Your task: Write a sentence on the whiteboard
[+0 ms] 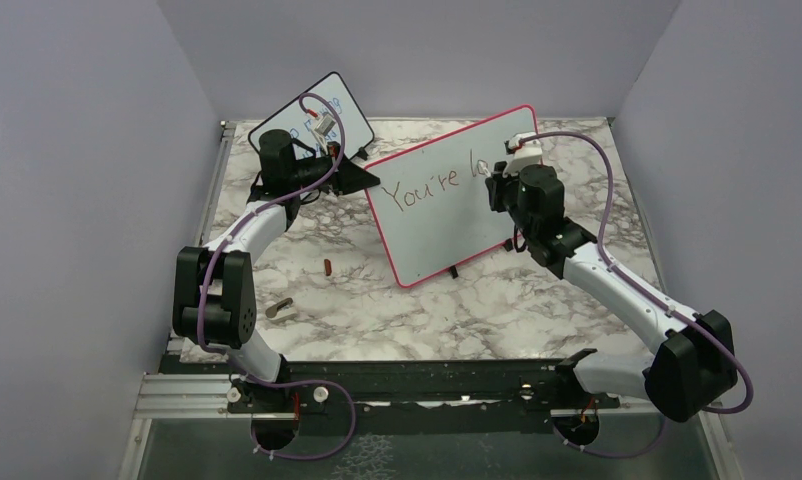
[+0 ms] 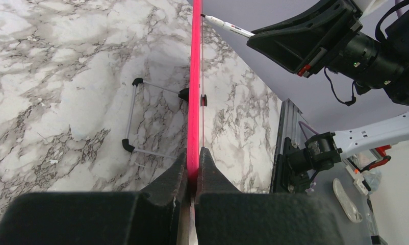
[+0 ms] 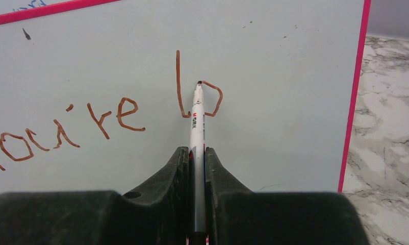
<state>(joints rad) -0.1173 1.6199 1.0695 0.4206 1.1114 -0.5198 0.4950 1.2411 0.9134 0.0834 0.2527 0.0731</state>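
Right gripper (image 3: 196, 153) clamped on marker (image 3: 196, 109), mid-"o" — left gripper (image 2: 193, 155) pinching whiteboard (image 2: 194, 76) edge; hard press may tilt it, skewing sentence (image 3: 126, 115).

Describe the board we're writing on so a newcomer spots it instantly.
On the grey-veined marble tabletop, find at centre the large white rectangular board with a red-pink frame. Unlike the smaller black-framed board farther back, it carries brownish-red lettering and a white marker pen touches it.

The right arm (image 1: 602, 268) hides the blank board beyond "lo"; the right wrist view cuts the sentence's start at 9 o'clock.
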